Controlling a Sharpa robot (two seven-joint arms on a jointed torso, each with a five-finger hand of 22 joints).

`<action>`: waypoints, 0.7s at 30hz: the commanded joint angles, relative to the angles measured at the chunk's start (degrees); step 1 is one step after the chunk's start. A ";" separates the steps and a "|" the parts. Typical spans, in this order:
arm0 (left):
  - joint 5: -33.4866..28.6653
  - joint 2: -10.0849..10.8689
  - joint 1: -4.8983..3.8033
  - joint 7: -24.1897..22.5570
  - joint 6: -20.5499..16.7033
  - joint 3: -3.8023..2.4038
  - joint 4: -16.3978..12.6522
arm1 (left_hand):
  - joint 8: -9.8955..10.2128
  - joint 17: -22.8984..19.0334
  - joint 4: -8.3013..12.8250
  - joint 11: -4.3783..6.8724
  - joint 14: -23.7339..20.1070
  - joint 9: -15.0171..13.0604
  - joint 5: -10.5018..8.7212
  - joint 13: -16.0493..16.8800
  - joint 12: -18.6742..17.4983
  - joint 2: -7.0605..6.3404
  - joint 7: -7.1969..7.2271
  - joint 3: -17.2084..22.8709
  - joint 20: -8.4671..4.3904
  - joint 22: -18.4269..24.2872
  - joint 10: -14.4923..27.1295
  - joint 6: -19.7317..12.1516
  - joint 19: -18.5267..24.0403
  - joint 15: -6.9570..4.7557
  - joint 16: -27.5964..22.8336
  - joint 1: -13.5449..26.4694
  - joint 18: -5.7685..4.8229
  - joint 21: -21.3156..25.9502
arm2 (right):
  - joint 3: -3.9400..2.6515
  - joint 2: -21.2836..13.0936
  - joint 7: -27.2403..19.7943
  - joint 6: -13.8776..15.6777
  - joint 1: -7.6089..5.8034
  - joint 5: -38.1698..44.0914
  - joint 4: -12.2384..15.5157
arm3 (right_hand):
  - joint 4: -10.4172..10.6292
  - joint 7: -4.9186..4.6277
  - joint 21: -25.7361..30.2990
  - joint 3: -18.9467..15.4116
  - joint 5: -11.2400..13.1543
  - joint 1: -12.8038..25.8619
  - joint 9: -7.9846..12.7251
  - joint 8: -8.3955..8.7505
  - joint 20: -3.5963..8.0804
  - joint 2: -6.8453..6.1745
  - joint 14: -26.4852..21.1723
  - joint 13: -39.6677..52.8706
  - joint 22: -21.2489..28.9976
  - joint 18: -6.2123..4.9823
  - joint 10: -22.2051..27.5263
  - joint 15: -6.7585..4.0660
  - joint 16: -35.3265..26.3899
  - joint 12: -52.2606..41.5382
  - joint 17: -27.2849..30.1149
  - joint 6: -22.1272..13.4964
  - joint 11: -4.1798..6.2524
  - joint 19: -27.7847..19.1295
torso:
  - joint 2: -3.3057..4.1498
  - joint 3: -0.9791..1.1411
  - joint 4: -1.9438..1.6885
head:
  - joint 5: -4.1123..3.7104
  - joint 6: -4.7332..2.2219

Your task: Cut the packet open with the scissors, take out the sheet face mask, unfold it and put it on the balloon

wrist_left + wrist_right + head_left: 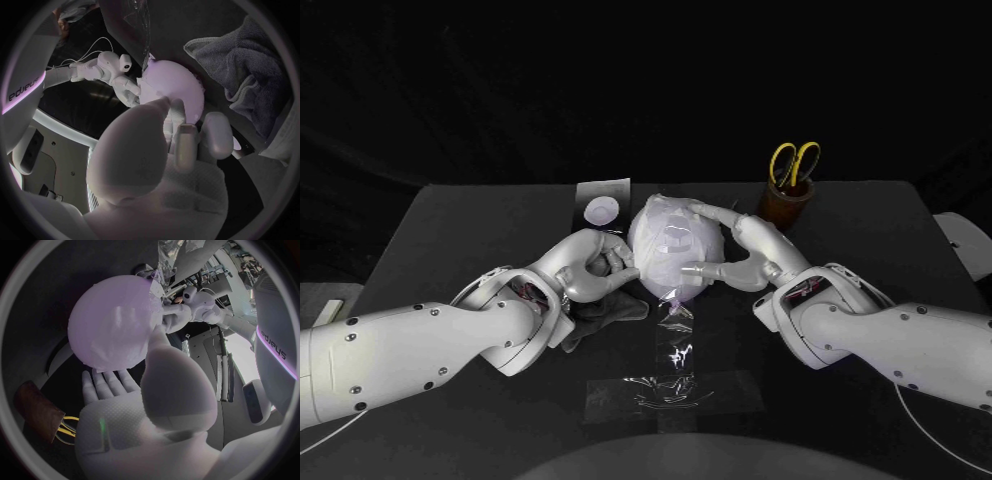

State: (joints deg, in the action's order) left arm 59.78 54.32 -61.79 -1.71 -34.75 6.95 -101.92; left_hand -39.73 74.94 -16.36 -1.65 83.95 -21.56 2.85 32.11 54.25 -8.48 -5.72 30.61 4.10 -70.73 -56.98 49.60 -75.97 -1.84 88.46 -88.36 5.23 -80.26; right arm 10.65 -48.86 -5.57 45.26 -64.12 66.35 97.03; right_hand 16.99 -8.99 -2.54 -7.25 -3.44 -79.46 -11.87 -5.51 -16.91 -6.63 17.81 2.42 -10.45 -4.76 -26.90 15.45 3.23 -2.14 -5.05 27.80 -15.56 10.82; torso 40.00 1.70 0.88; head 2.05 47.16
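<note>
The pale balloon (669,240) stands mid-table with the wrinkled sheet face mask (678,228) draped over it. My left hand (596,268) is at the balloon's left side, thumb and fingers curled together on the mask's edge. My right hand (737,250) spreads over the right side, fingers across the top and thumb low, pressing on the mask. From the left wrist, my left hand (162,150) reaches the balloon (178,82), with my right hand (115,70) beyond it. The right wrist view shows my right hand (150,405) cupping the balloon (112,325). Yellow-handled scissors (795,162) stand in a holder.
The brown holder (786,205) stands at the back right. The cut packet (604,205) lies behind the balloon. A clear film strip (675,340) runs toward the front edge. A dark grey cloth (606,314) lies under my left hand.
</note>
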 commanded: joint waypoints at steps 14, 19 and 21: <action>-7.59 1.40 0.02 -2.86 0.33 -0.15 -0.71 | -1.77 12.61 2.52 0.37 5.18 -1.80 0.05 0.62 0.49 -2.14 0.18 9.59 -0.23 -1.30 -1.97 -0.50 -0.90 -0.25 0.53 3.39 -0.91 -0.98 | 0.21 -0.02 0.32 -2.28 0.30 0.22 -0.05 | -0.08 -8.06 -0.30 0.33 0.30 -0.12 -0.08 -0.38 0.05 0.51 -0.54 0.05 -0.09 -0.28 0.35 -0.05 -0.31 -0.27 0.09 0.40 -0.10 0.48 | 0.03 -0.05 -0.04 | -0.21 -0.26; -9.60 1.82 0.02 -2.75 1.35 -0.20 -0.69 | -1.91 12.70 3.03 0.43 5.22 -1.93 0.04 0.63 0.46 -2.55 0.25 10.25 -0.27 -1.32 -2.17 -0.40 -0.92 -0.30 0.56 3.96 -0.91 -1.01 | 0.21 -0.03 0.32 -2.29 0.32 0.22 -0.08 | -0.08 -8.06 -0.30 0.33 0.30 -0.12 -0.08 -0.38 0.05 0.51 -0.54 0.05 -0.09 -0.28 0.35 -0.05 -0.31 -0.27 0.09 0.40 -0.10 0.48 | -0.02 -0.05 -0.04 | -0.24 -0.36; -10.44 1.95 0.02 -2.60 1.84 -0.21 -0.68 | -1.93 12.69 3.10 0.45 5.22 -1.94 0.04 0.62 0.45 -2.59 0.27 10.34 -0.27 -1.31 -2.20 -0.38 -0.91 -0.31 0.56 4.04 -0.91 -1.01 | 0.21 -0.02 0.32 -2.30 0.33 0.22 -0.10 | -0.10 -8.08 -0.34 0.37 0.31 -0.15 -0.04 -0.39 0.05 0.63 -0.61 0.05 -0.17 -0.27 0.42 -0.04 -0.35 -0.27 0.14 0.45 -0.09 0.61 | -0.02 -0.07 -0.04 | -0.28 -0.32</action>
State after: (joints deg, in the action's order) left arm 52.49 56.29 -61.79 -3.55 -34.38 6.80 -102.43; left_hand -41.26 74.94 -13.58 -1.73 83.94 -22.43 2.65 32.79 54.55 -11.17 -5.53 40.58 4.00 -72.04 -58.11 48.77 -76.49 -1.83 88.80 -84.70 5.23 -81.12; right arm 10.65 -48.92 -5.59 45.04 -64.08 66.34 97.01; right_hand 16.99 -9.13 -2.54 -7.25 -3.44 -79.46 -11.89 -5.74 -16.70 -6.63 17.60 2.37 -10.56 -4.75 -26.90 15.24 3.23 -2.04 -5.01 27.95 -15.56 11.03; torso 40.00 1.64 0.84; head 1.81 46.85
